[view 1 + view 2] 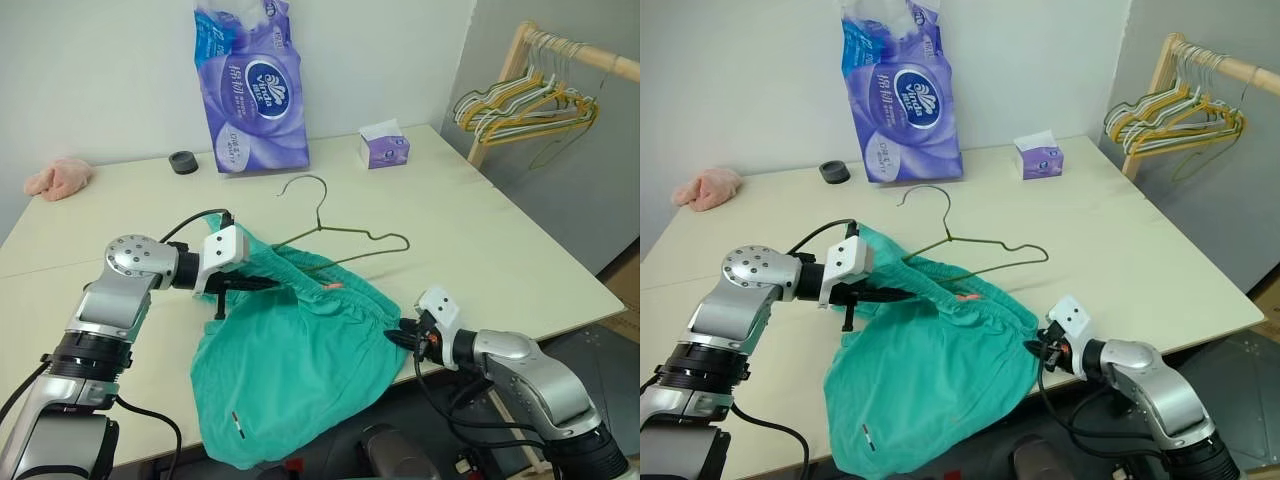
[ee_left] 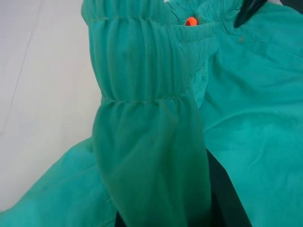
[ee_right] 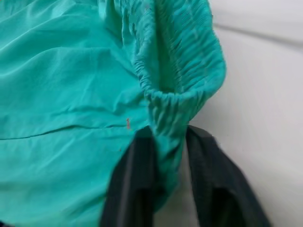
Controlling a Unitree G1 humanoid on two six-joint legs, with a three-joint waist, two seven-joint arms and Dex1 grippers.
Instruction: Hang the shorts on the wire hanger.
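The teal-green shorts (image 1: 300,360) lie at the table's front, their legs hanging over the front edge. The gathered waistband (image 3: 184,71) faces the far side. My left gripper (image 1: 266,285) is shut on the waistband's left end, and the fabric (image 2: 142,94) drapes over its fingers. At the waistband's right end, by the table edge, my right gripper (image 3: 168,135) is closing on the elastic, one black finger (image 3: 137,170) on each side. The olive wire hanger (image 1: 372,237) lies flat just beyond the shorts, hook pointing away. Its lower left part is hidden under the waistband.
At the back stand a tall purple tissue pack (image 1: 252,85), a small purple tissue box (image 1: 384,148) and a black round lid (image 1: 183,162). A pink cloth (image 1: 58,178) lies far left. A wooden rack with several hangers (image 1: 530,100) stands off the table's right.
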